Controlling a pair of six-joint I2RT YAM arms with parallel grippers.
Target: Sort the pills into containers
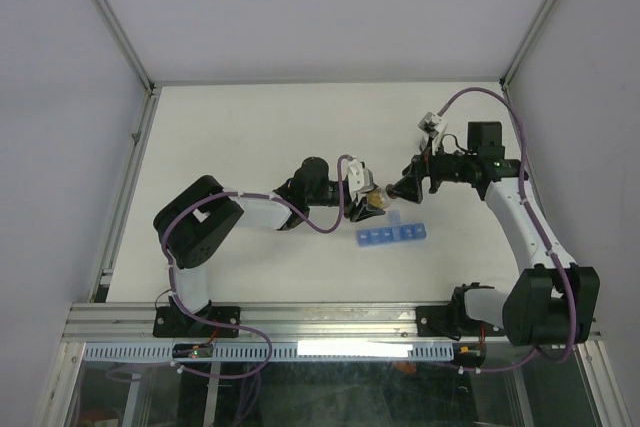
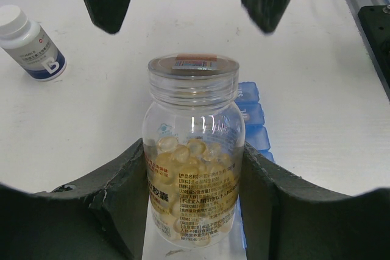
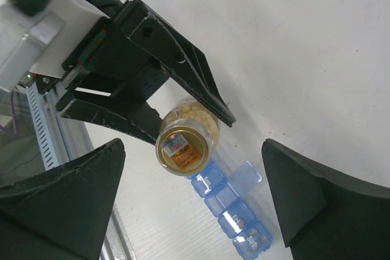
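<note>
Pills (image 2: 186,156), pale gold, sit inside a clear bottle (image 2: 192,211) clamped at its waist by the left gripper (image 2: 194,190); its lid (image 2: 193,68) is on, so none are sorted yet. Beyond it the right gripper (image 2: 187,25) hangs spread wide and empty; I judge unscrewing the cap comes next. Just beside the bottle lies the blue organizer (image 2: 253,120), partly hidden, its contents unreadable

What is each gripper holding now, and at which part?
The left gripper grips the clear pill bottle by its body, below the lid. The right gripper is open, holding nothing.
</note>
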